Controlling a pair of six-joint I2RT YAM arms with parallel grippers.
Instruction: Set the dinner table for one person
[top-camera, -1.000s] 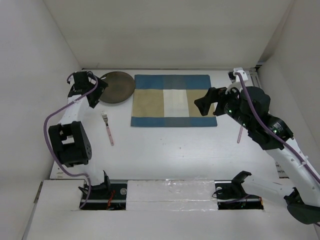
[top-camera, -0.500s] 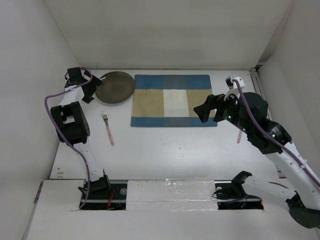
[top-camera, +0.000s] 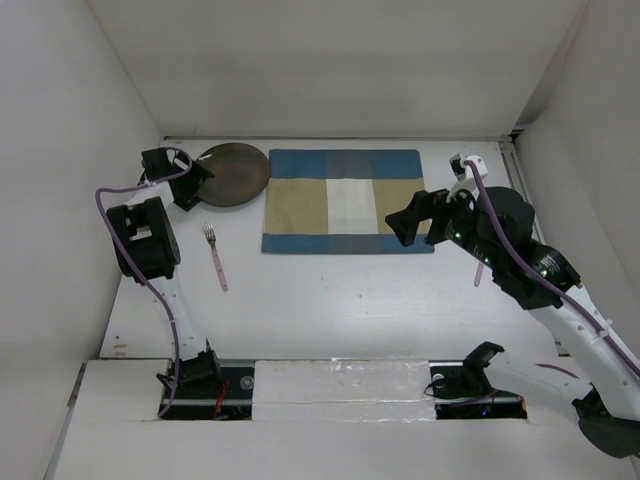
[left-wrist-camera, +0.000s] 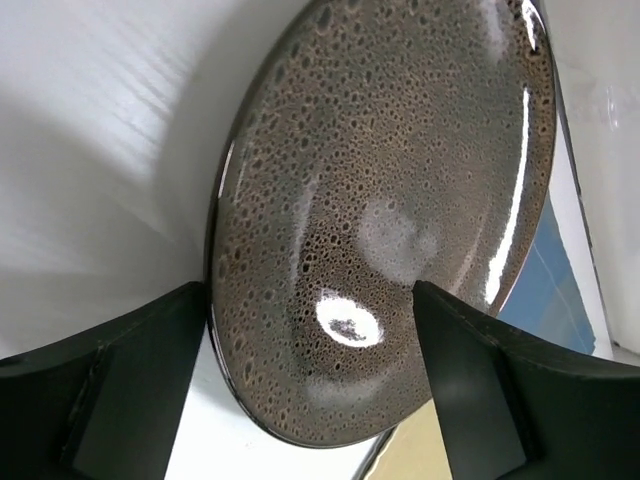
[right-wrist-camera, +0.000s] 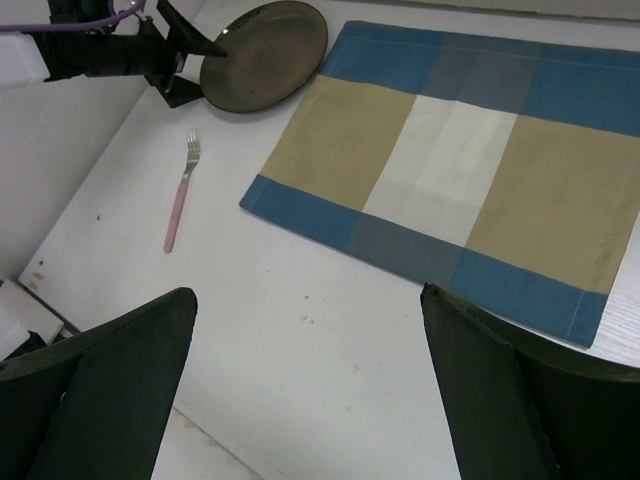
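Whether anything here carries lettering is too small to tell in any view.

The desk (top-camera: 330, 300), white and matte, fills the floor of the top view from the arm bases to the far wall and carries everything else. A blue-and-beige checked placemat (top-camera: 345, 200) lies at 12 o'clock. A dark speckled plate (top-camera: 235, 175) sits at 11 o'clock, just beside the placemat's left edge. A fork (top-camera: 216, 258) with a pink handle lies at 9 o'clock, tines toward the far wall. At 3 o'clock a pink handle (top-camera: 479, 272) shows from under the right arm.

The left gripper (top-camera: 200, 185) is closing, its fingers spread to either side of the plate's left rim. In the wrist view the glazed plate fills the gap between them. Whether a finger touches the rim cannot be told. The right gripper (top-camera: 408, 218) is released, its fingers wide apart and holding nothing, above the placemat's right end.

A second ago the left gripper sat further from the plate and its elbow stood higher over the desk. It has since swung in to the rim, and its fingers have begun to narrow. The right gripper has drifted slightly toward 6 o'clock. The plate, fork and placemat have not moved.
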